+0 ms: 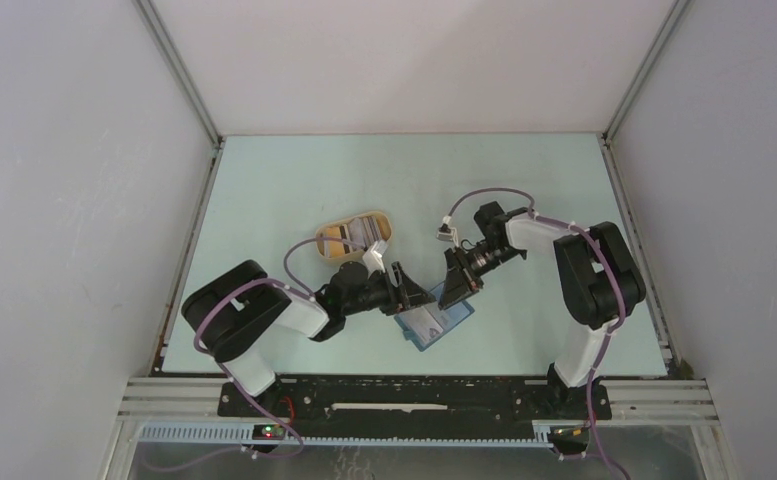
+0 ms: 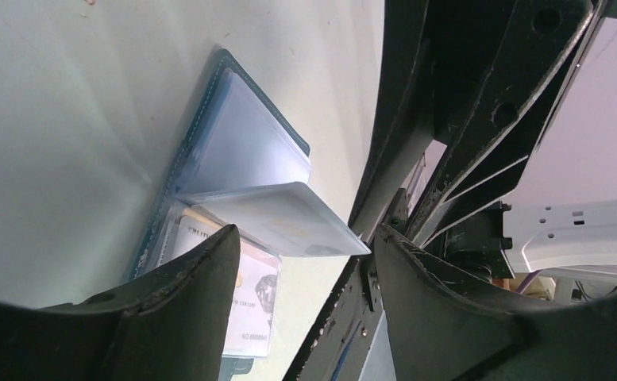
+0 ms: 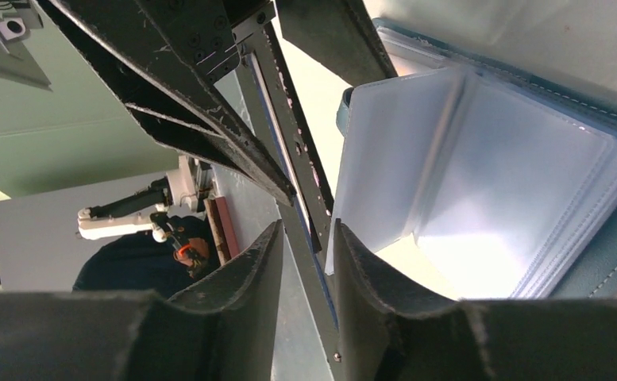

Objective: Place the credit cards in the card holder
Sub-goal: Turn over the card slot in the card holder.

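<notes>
The card holder point(image 1: 435, 323) lies open and flat on the table point(image 1: 294, 180), toward the near edge. Its cover is teal-blue with a stitched border, and a stack of clear plastic sleeves point(image 3: 519, 198) is bound inside. One sleeve leaf point(image 3: 392, 159) is raised off the stack and stands tilted; whether it contains a card cannot be determined. A pale printed card point(image 2: 251, 290) sits in a lower sleeve. The remaining credit cards point(image 1: 366, 231) lie together in a tan oval tray point(image 1: 326, 247), beyond the card holder and to its left, not touching it.
</notes>
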{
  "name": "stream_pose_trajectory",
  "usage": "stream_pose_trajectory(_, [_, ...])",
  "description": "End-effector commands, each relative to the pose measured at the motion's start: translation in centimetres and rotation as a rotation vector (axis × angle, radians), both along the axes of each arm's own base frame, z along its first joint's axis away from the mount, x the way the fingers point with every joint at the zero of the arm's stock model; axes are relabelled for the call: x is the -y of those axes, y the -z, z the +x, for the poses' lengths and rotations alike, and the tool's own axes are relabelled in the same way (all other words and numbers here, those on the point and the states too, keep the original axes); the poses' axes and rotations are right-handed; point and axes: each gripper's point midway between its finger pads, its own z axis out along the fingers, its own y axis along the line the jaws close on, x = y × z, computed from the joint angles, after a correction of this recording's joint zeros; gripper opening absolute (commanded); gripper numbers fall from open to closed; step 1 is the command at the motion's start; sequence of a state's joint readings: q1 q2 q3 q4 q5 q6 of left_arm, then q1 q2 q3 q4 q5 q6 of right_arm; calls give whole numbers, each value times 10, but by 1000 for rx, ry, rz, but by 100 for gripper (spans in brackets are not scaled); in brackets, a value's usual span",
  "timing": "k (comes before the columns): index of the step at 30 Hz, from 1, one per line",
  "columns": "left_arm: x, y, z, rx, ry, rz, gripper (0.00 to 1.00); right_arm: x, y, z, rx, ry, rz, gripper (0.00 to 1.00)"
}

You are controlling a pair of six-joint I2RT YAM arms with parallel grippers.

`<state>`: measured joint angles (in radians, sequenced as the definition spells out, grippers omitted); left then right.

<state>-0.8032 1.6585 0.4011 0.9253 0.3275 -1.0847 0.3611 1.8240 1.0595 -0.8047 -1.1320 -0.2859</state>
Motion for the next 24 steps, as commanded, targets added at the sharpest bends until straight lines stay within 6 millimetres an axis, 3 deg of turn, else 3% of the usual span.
stream_pose_trajectory(1, [-2, 6, -2, -28, -27, -5, 68, -7, -6, 2, -5, -15, 20, 36])
stream_pose_trajectory(14, [-2, 15, -1, -60, -35, 8, 54, -10, 2, -2, -31, -34, -2, 19])
stream_pose_trajectory(19, [-5, 20, -3, -72, -39, 18, 36, -10, 3, -2, -27, -39, -8, 20])
stream_pose_trajectory(24, [-6, 21, -4, -73, -36, 20, 32, -7, 10, -2, 3, -50, -51, 29])
